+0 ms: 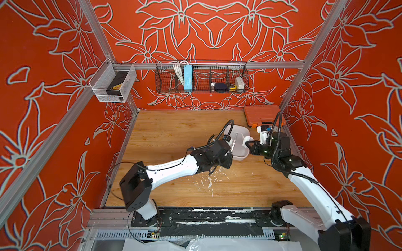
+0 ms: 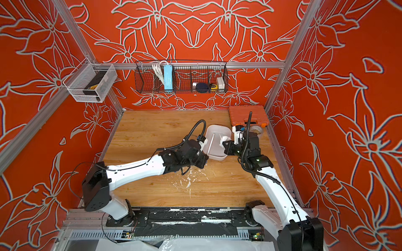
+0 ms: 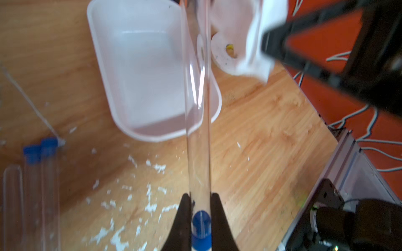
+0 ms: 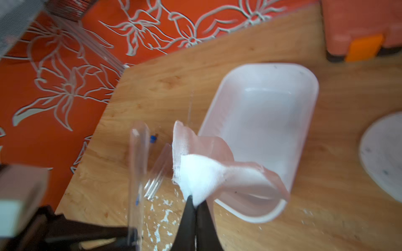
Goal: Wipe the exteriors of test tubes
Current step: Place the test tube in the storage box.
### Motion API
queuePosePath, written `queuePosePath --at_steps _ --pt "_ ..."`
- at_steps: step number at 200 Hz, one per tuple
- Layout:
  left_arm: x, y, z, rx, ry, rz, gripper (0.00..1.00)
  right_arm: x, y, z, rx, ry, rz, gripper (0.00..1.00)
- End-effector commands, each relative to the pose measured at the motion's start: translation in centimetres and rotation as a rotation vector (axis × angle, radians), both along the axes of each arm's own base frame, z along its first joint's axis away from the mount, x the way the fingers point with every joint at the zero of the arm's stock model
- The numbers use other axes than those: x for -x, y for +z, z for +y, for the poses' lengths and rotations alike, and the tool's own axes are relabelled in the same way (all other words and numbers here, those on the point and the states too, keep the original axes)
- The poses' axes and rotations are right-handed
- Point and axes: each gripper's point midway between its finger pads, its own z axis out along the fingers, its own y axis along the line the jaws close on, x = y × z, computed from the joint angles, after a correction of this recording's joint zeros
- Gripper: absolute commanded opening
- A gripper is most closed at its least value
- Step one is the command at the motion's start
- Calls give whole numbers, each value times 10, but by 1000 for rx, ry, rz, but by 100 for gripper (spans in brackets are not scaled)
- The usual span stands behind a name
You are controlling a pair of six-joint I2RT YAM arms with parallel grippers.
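Observation:
My left gripper (image 3: 200,196) is shut on a clear test tube (image 3: 198,130) just above its blue cap (image 3: 201,226). The tube reaches out over the white tray (image 3: 139,71). In both top views it shows as a thin line (image 1: 234,141) across the tray (image 2: 217,130). My right gripper (image 4: 195,201) is shut on a crumpled white tissue (image 4: 202,171), which hangs beside the tube's far end (image 4: 138,163) without clearly touching it. Three more test tubes (image 3: 41,184) lie side by side on the wooden table, two with blue caps showing.
White scraps (image 1: 208,180) litter the table in front of the tray. An orange case (image 1: 263,115) and a roll of tape (image 2: 256,129) sit at the back right. A wire basket (image 1: 202,78) hangs on the back wall. The tray holds nothing.

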Motion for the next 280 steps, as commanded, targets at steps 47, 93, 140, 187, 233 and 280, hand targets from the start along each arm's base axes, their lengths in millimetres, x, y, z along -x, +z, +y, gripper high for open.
queuePosePath --at_steps 47,93,140,187,233,280 --pt "-82 -59 -55 -131 -23 38 9 11 -8 -41 -24 -162 50 0" --pt "-103 -103 -58 -220 4 92 11 15 -14 -37 -56 -144 65 0" --pt "-101 -122 -51 -259 13 139 17 18 -14 -35 -86 -139 63 0" --pt "-103 -111 -53 -256 9 135 42 21 -13 -31 -103 -125 69 0" --pt "-109 -33 -34 -218 79 27 75 24 4 -26 -105 -85 52 0" --pt "-88 4 68 -253 270 20 90 39 31 0 -24 4 7 0"
